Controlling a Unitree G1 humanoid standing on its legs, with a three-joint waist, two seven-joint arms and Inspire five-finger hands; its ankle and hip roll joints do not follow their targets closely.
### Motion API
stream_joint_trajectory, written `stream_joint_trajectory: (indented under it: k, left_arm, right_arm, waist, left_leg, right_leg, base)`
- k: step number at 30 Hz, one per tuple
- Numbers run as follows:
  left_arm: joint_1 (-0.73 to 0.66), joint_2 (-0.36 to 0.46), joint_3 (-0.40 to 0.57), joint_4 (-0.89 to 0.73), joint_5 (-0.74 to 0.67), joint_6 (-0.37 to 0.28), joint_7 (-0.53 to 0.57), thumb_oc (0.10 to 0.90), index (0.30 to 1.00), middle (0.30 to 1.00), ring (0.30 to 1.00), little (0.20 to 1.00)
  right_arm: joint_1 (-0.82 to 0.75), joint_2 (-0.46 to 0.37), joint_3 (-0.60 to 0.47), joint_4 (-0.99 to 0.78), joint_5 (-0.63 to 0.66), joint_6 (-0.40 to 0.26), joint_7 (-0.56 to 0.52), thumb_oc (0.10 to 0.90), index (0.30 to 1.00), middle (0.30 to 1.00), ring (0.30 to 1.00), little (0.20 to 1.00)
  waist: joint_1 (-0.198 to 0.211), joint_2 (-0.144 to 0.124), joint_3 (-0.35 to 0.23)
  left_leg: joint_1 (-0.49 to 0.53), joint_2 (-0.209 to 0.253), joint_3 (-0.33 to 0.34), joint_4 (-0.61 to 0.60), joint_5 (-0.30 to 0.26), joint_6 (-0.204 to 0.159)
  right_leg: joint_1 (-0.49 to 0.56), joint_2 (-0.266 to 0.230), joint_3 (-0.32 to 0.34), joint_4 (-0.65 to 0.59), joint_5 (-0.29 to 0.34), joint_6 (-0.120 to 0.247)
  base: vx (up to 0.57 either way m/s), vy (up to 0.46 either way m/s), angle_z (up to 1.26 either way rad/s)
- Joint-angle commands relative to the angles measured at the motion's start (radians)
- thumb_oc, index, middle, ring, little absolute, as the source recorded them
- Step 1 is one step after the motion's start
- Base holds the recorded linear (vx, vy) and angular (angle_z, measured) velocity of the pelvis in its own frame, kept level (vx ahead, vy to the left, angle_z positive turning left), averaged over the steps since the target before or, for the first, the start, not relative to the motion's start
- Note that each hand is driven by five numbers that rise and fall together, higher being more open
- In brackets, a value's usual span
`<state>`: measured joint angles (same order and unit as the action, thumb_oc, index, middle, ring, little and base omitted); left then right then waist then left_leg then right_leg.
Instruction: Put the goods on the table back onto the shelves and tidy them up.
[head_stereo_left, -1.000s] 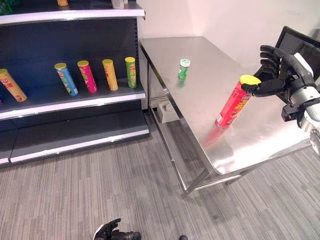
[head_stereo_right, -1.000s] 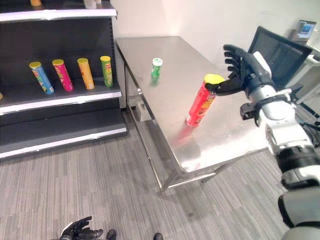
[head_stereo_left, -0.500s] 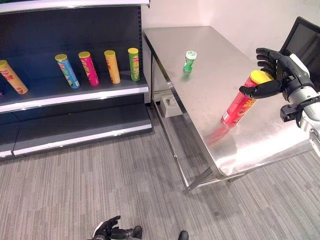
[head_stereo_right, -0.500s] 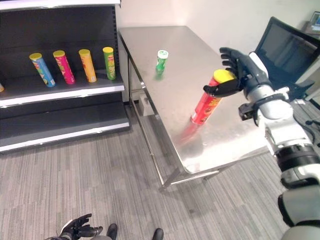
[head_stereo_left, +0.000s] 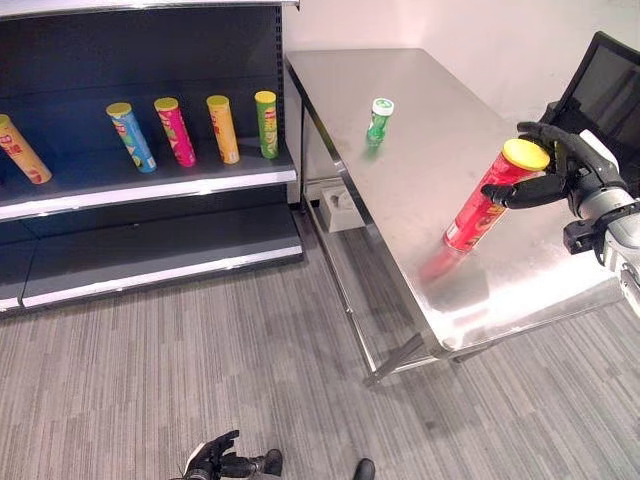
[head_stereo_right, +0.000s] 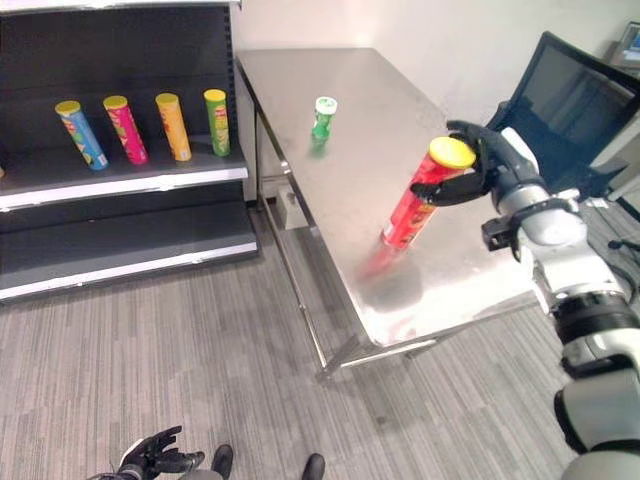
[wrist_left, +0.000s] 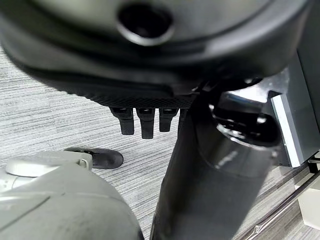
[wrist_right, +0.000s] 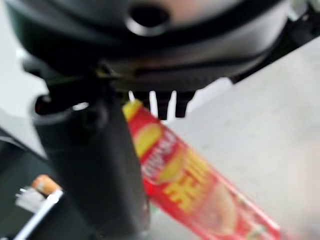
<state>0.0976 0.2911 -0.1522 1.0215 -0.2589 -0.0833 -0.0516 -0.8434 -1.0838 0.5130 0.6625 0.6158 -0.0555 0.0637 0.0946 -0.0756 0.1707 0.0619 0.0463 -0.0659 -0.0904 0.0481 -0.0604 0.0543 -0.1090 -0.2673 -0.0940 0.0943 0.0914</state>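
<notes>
I had the shelves on the left, their white front edges running across, and the steel table butted against their right end, its long near edge facing a broad stretch of grey floor. That floor gave the most room to move between table and shelves. The lower shelf board was bare; on the one above it an orange can stood at the far left, apart from a row of four: blue can, pink can, a second orange can and green can.

On the table, the red can with its yellow lid leaned toward the right edge, base on the steel. My right hand was at its top, thumb across the front just under the lid and fingers curled behind it, not yet gripping it. The small green can stood well apart, farther back. A dark monitor sat past the table's right side.

The right wrist view showed the red can's label running away past the thumb, and fingertips beyond its lid. My left hand hung low above the floor, fingers loosely spread; its wrist view showed relaxed fingertips over grey floor, holding nothing.
</notes>
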Motion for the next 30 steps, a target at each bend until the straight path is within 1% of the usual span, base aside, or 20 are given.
stream_joint_trajectory:
  k: [1,6,13,25,30]
  left_arm:
    - [0.003,0.041,-0.08,0.035,-0.006,-0.015,0.001,0.8,0.9,0.9,0.9,0.9]
    - [0.001,0.043,-0.081,0.037,-0.009,-0.012,-0.001,0.8,0.9,0.9,0.9,0.9]
    - [0.0,0.042,-0.081,0.035,-0.014,-0.005,0.001,0.8,0.9,0.9,0.9,0.9]
    - [-0.001,0.035,-0.086,0.04,-0.021,0.009,0.003,0.8,0.9,0.9,0.9,0.9]
    - [0.0,0.037,-0.087,0.037,-0.019,0.013,0.002,0.8,0.9,0.9,0.9,0.9]
  right_arm:
    - [-0.181,-0.01,0.027,0.026,0.058,-0.033,0.004,0.8,0.9,0.9,0.9,0.9]
    - [-0.163,0.018,0.012,0.024,0.114,-0.028,0.016,0.8,0.9,0.9,0.9,0.9]
    - [-0.158,0.052,-0.01,0.035,0.131,-0.021,0.006,0.8,0.9,0.9,0.9,0.9]
    - [-0.161,0.118,-0.074,0.085,0.219,-0.017,-0.023,0.8,0.9,0.9,0.9,0.9]
    - [-0.157,0.116,-0.08,0.092,0.222,-0.014,-0.025,0.8,0.9,0.9,0.9,0.9]
  waist:
    - [0.025,-0.036,-0.038]
    - [0.029,-0.039,-0.035]
    - [0.035,-0.041,-0.033]
    - [0.04,-0.039,-0.036]
    - [0.038,-0.039,-0.037]
  left_leg:
    - [0.021,0.008,0.076,0.003,-0.082,-0.027]
    - [0.023,0.008,0.075,0.003,-0.083,-0.025]
    - [0.023,0.007,0.077,0.003,-0.084,-0.025]
    - [0.031,0.009,0.077,0.003,-0.089,-0.024]
    - [0.033,0.01,0.076,0.003,-0.09,-0.025]
  right_leg:
    - [0.015,-0.049,0.009,0.007,-0.021,0.088]
    - [0.016,-0.05,0.009,0.007,-0.02,0.088]
    - [0.016,-0.05,0.01,0.007,-0.021,0.089]
    - [0.022,-0.05,0.007,0.007,-0.023,0.089]
    - [0.024,-0.049,0.007,0.007,-0.025,0.088]
  base:
    - [0.0,0.0,0.0]
    - [0.0,0.0,0.0]
    - [0.0,0.0,0.0]
    - [0.0,0.0,0.0]
    - [0.0,0.0,0.0]
